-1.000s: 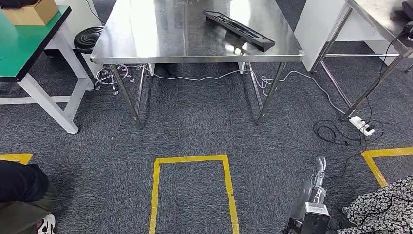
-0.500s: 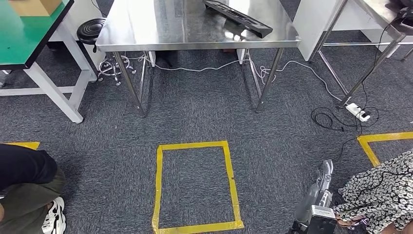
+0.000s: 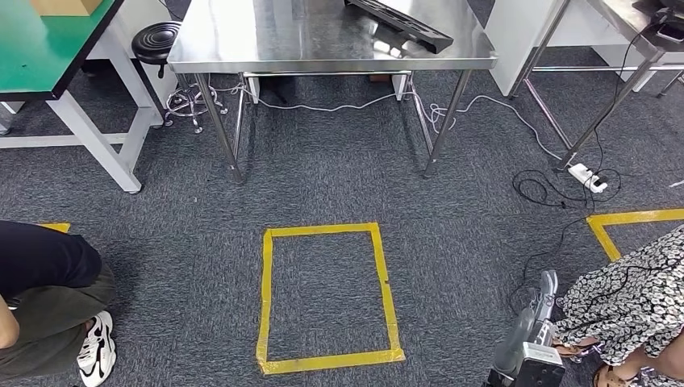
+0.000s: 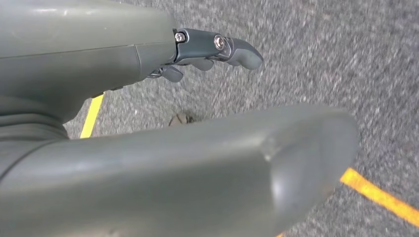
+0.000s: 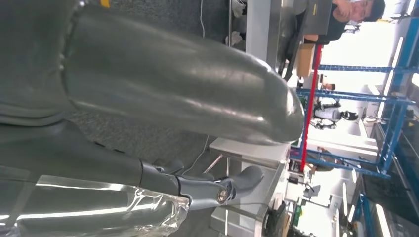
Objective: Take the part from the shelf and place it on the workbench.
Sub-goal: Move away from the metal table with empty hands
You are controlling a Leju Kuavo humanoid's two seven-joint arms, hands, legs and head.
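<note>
- Grey carpet spreads wide and open between the steel workbench ahead and the right hand hanging low.
- One black part lies on the workbench near its far right edge, well ahead of that hand.
- One yellow tape rectangle marks the floor to the hand's left.
- Two people sit at the edges: one at lower left, one in a patterned dress just beside the right hand.
- Right hand is released, fingers loose, grasping nothing.
- Left hand hangs over carpet, fingers apart, released too.
- One white power strip with loose cables lies ahead of the right hand.
</note>
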